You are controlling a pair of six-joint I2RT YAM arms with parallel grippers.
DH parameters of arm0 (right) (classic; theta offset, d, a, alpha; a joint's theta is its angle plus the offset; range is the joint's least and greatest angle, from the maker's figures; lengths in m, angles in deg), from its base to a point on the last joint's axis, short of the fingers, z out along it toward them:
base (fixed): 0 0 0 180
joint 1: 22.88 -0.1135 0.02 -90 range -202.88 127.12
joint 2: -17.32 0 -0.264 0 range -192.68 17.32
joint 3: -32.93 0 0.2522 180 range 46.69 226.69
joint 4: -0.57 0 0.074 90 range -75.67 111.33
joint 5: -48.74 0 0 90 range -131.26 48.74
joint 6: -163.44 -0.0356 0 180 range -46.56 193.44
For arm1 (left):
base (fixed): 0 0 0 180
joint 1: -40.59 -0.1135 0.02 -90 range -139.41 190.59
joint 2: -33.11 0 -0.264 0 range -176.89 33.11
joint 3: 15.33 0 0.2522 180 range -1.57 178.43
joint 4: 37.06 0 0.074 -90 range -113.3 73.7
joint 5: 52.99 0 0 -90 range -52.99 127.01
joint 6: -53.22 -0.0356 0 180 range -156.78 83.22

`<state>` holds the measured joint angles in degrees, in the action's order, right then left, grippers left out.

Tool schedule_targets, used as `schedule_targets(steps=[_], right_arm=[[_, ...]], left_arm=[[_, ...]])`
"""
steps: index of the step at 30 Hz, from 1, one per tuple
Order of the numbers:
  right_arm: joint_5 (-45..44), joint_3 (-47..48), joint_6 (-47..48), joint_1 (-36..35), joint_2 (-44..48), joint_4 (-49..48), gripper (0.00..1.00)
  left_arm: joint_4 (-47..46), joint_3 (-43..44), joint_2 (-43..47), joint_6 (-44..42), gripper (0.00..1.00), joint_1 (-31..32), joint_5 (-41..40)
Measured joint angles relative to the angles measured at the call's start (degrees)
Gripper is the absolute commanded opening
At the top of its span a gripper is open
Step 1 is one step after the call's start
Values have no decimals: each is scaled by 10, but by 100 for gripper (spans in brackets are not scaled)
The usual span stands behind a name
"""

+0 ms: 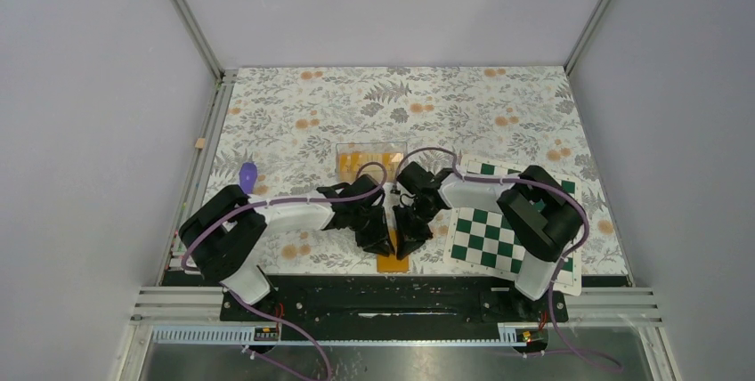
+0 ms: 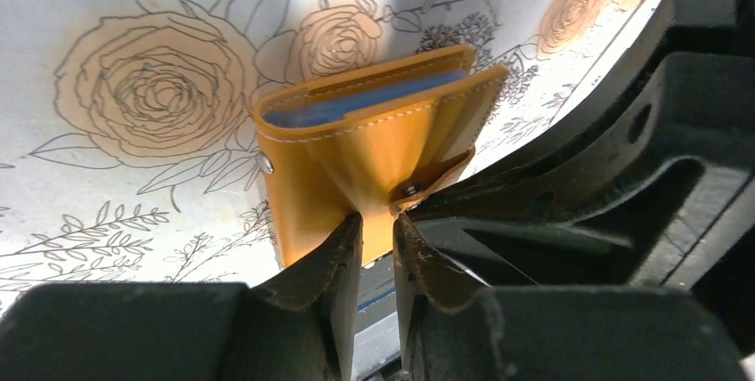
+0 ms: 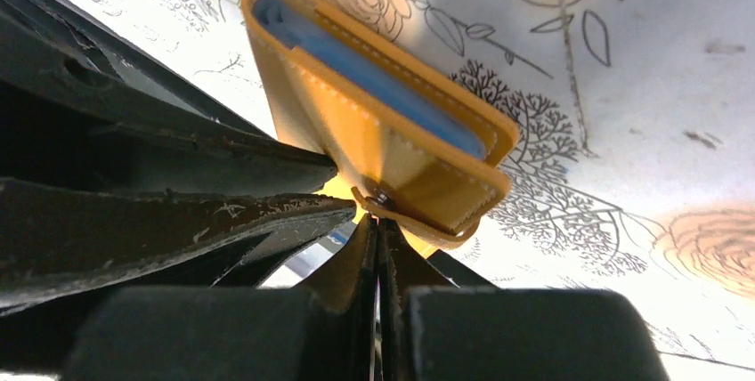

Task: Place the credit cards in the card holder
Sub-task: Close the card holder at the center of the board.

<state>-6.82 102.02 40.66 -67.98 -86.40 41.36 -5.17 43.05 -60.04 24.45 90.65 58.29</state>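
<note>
I have both grippers on the card holder [image 2: 374, 132]. My left gripper [image 2: 378, 252] is opening slightly at the edge of its orange cover. My right gripper [image 3: 378, 225] is pinched fully together on the thin strap that carries the stud. The holder sits just ahead of both sets of fingertips, with its blue pockets barely parted.

The biggest risk, as I judge it, is pulling the two grippers apart unevenly, which would twist the holder or drag it out of the right pinch. The strap is thin and caught only at my right fingertips, so it would probably slip. A smaller worry is the credit cards [image 1: 361, 163], which lie well beyond both grippers in a clear box [image 1: 401, 148]. Freeing a gripper to fetch one may let the holder fold shut.

From above, my arms cover only part of the holder — its whole near end shows beneath them. I cannot tell whether it touches the counter [image 2: 107, 203]. I also cannot count the cards through the box, or see whether any already sits in a pocket.
</note>
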Motion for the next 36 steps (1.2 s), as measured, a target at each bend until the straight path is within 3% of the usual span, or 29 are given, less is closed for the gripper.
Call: schedule_targets(steps=[15, 36], right_arm=[[-85, -35, 24, -5, 134, -18, 0], [-150, -5, 32, -5, 111, -7, 0]], left_arm=[[-56, -21, 46, -13, 23, 24, -83], [-102, -52, 70, -8, 27, 14, -97]])
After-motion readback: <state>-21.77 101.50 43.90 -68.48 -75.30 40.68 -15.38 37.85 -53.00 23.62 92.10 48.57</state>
